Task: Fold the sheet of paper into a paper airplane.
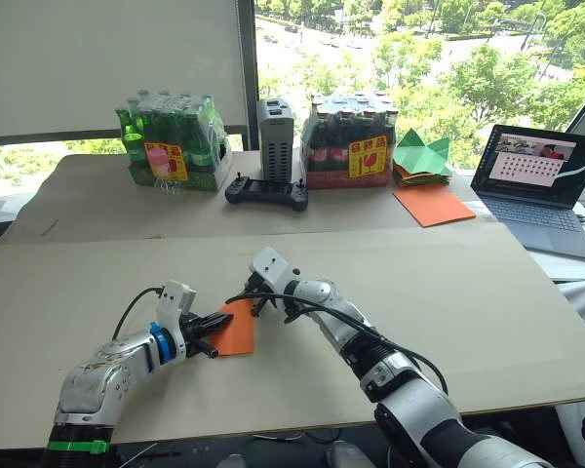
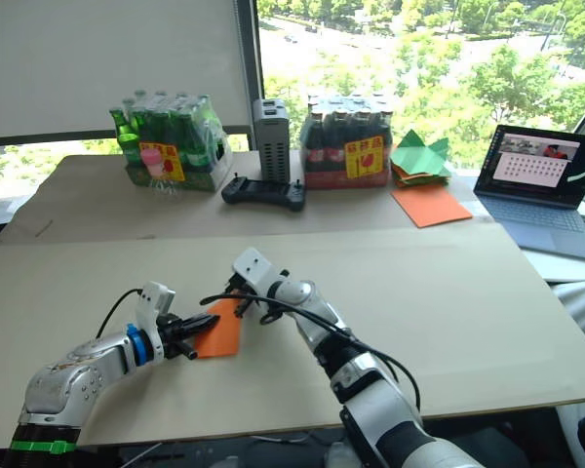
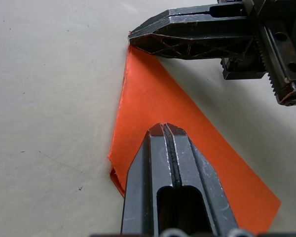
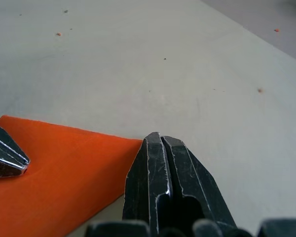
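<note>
The folded sheet of bright orange paper [image 1: 236, 328] lay flat on the pale tabletop [image 1: 468, 292], near its front edge and between the two arms. The left gripper [image 1: 214, 336] had its two black fingers pressed together, nothing between them, tips resting on the paper's middle, apparently to pin it in place. The right gripper [image 1: 257, 303], likewise clenched and empty, bore on the far pointed corner, probably to flatten a crease.

The paper showed as a narrow, tapering shape with doubled layers at one lower corner, smooth and slightly glossy. It was judged partly folded and not yet a finished dart.

Well apart, at the back, stood two packs of bottles [image 1: 171, 141], a stack of green paper shapes [image 1: 421, 158], a smooth orange sheet [image 1: 433, 205] and an open laptop [image 1: 541, 185].
</note>
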Robot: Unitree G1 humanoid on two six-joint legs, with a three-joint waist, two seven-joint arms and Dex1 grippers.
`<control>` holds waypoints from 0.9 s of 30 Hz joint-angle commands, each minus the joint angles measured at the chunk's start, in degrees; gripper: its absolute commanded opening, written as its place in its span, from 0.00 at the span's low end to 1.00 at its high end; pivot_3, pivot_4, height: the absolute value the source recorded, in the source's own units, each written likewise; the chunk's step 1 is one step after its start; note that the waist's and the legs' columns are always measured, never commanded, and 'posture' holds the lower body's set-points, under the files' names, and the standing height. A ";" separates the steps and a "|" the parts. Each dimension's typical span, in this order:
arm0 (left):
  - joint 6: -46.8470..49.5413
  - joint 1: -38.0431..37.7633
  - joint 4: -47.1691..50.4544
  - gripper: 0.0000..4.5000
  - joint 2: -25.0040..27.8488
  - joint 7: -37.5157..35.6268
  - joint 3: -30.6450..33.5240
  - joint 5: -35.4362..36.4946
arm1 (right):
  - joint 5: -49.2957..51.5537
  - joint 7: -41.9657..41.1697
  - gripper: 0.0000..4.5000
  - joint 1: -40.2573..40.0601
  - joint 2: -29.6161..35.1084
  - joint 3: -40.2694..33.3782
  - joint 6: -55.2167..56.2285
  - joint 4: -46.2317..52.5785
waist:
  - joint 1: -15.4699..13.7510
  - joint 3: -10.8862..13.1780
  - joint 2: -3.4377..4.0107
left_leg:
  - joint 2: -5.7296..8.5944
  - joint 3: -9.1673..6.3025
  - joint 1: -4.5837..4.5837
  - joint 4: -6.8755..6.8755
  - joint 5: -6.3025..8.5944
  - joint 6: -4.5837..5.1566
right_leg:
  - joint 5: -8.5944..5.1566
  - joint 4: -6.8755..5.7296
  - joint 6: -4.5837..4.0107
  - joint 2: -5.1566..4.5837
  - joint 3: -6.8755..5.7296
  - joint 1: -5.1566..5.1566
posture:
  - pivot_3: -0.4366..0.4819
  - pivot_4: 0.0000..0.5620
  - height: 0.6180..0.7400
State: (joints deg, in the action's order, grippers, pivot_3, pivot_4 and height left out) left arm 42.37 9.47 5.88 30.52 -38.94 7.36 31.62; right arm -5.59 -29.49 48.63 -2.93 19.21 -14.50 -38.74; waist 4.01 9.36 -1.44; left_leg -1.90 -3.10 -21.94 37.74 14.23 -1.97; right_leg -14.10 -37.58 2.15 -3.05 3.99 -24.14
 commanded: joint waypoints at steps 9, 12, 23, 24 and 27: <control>0.59 -0.67 0.36 0.00 0.48 0.31 -0.07 -0.51 | -1.89 -6.38 0.00 -5.83 2.34 4.05 -3.48 6.06 | -0.02 -0.01 0.02 | 0.00 0.00 0.02 0.00 0.00 0.00 | 0.00 0.01 0.00 0.00 0.00 0.02 | 0.48 0.27 1.00; 0.61 -0.55 0.28 0.00 0.45 0.29 -0.11 -0.52 | -2.01 -8.04 0.00 -7.11 2.64 5.06 -4.63 8.30 | 0.02 -0.02 0.02 | 0.00 0.00 0.04 0.00 0.00 0.00 | 0.00 0.01 0.00 0.00 0.00 0.04 | 0.48 0.27 1.00; 0.58 -0.07 -0.27 0.00 0.44 0.27 -0.17 -0.64 | -3.00 -13.79 0.00 -10.09 4.03 7.99 -6.81 14.17 | 0.28 -0.03 0.02 | -0.02 0.02 0.12 -0.01 0.00 0.00 | 0.00 -0.01 0.00 0.02 0.01 0.06 | 0.48 0.27 1.00; 0.60 -0.03 -0.30 0.00 0.44 0.28 -0.18 -0.65 | -3.13 -14.08 0.00 -10.30 4.21 8.25 -6.56 14.54 | 0.31 -0.03 0.01 | -0.02 0.03 0.13 -0.01 0.00 0.00 | 0.00 -0.01 0.00 0.02 0.01 0.07 | 0.48 0.27 1.00; 0.60 0.02 -0.37 0.00 0.38 0.32 -0.09 -0.60 | -3.39 -11.20 0.00 -10.32 3.40 6.77 -5.09 14.44 | 0.44 -0.03 0.01 | -0.04 0.03 0.19 -0.03 0.00 0.00 | 0.00 -0.02 0.00 0.05 0.02 0.09 | 0.48 0.27 1.00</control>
State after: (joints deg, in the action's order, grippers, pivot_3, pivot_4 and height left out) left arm 42.46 9.36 5.85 30.57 -38.86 7.51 31.57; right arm -8.31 -40.61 39.81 1.56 23.36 -18.72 -22.55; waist 4.45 9.33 -1.43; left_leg -1.94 -3.08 -21.74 37.70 14.23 -1.97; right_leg -14.10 -37.61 2.15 -2.99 4.01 -24.05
